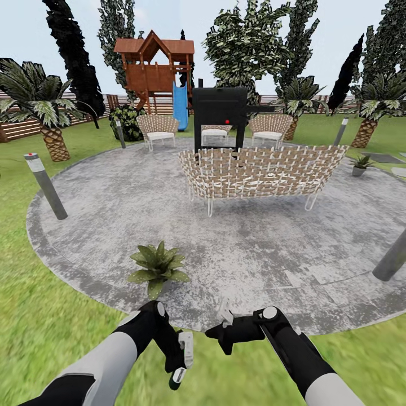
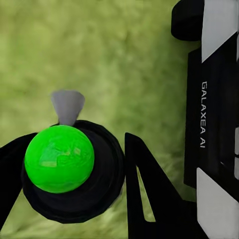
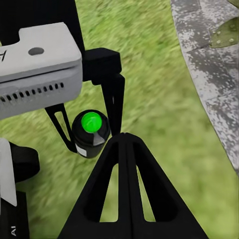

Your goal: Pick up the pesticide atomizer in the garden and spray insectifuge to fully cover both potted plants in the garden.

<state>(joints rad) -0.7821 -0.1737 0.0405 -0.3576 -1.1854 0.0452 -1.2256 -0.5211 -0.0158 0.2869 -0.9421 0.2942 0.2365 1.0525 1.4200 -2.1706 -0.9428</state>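
Note:
The pesticide atomizer (image 2: 59, 159) is a black bottle with a bright green round top and a grey nozzle. My left gripper (image 2: 74, 167) is shut on it, one black finger on each side, above the grass. The right wrist view shows the atomizer (image 3: 91, 130) held in the left gripper (image 3: 89, 124). My right gripper (image 1: 225, 331) hovers beside it, its fingers (image 3: 124, 149) shut together on nothing. One potted plant (image 1: 158, 265) sits on the paving's near edge, just ahead of my left gripper (image 1: 179, 361). A second potted plant (image 1: 360, 163) stands far right.
A wicker sofa (image 1: 262, 169) stands mid-paving, with a black grill (image 1: 220, 115) and wicker chairs (image 1: 158, 127) behind it. Grey bollards (image 1: 48, 186) (image 1: 395, 256) flank the round paving (image 1: 113, 208). Palms (image 1: 45, 113), a wooden playhouse (image 1: 155, 70) and a fence lie beyond.

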